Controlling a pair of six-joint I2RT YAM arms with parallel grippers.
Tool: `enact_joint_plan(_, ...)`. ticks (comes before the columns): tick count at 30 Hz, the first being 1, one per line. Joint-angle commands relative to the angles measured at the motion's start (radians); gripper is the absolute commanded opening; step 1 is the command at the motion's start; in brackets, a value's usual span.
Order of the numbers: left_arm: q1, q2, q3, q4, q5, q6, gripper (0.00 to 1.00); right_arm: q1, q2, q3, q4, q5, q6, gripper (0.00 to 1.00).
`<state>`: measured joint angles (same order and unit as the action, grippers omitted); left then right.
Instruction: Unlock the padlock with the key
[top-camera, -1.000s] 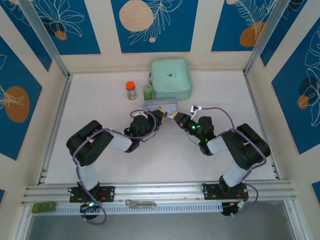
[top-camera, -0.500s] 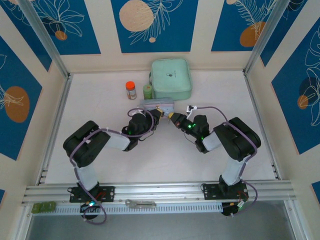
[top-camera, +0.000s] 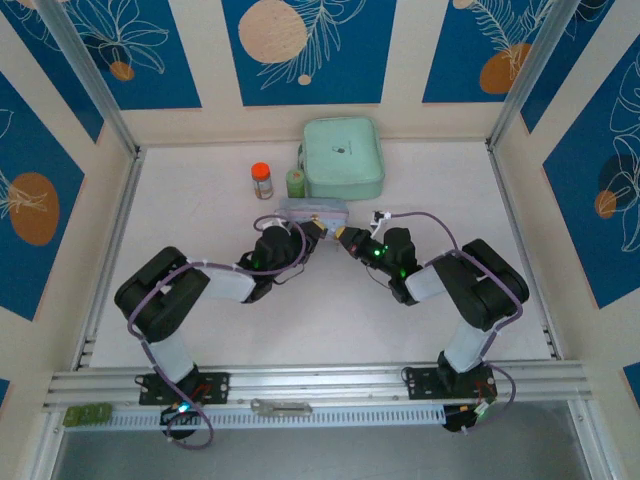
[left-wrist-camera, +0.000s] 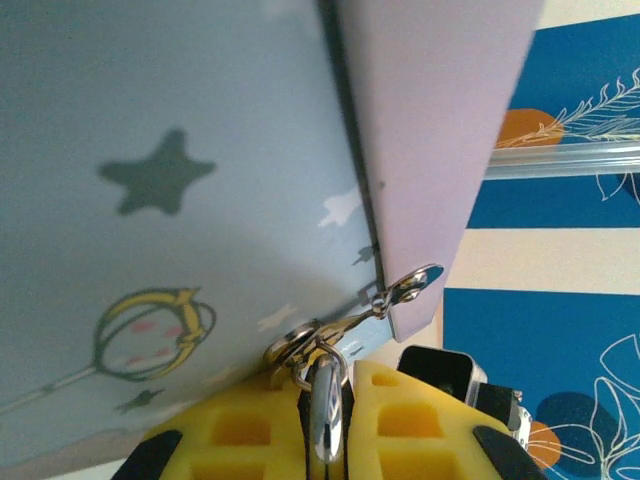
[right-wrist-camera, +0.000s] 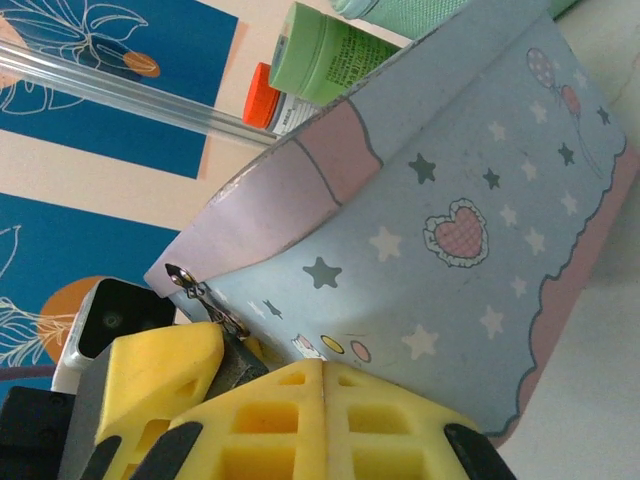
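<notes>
Metal padlock (left-wrist-camera: 326, 425) pinched btwn left jaws — at tin (left-wrist-camera: 150, 100) hasp.

Left wrist view: the padlock (left-wrist-camera: 328, 425) shows only a thin bright edge, the rest buried between the yellow pads of the left gripper (left-wrist-camera: 329, 385); the pale blue tin (left-wrist-camera: 180, 150) runs off the top and left edges. Top view: the padlock is too small to resolve.
</notes>
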<state>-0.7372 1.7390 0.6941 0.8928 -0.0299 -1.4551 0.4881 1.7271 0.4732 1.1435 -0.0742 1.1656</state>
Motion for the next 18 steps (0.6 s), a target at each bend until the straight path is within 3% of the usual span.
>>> enact_joint_plan(1,-0.047,-0.001,0.036,0.051,0.127,0.059,0.0,0.049,-0.031,0.024,0.031,-0.043,0.026,0.0)
enact_joint_plan(14,-0.053,0.074,0.059,0.102,0.134,0.039,0.0,0.062,-0.001,0.053,0.043,-0.042,0.071,0.0)
enact_joint_plan(18,-0.047,0.057,0.053,0.083,0.143,0.011,0.0,0.052,-0.007,0.042,0.028,-0.074,-0.008,0.0)
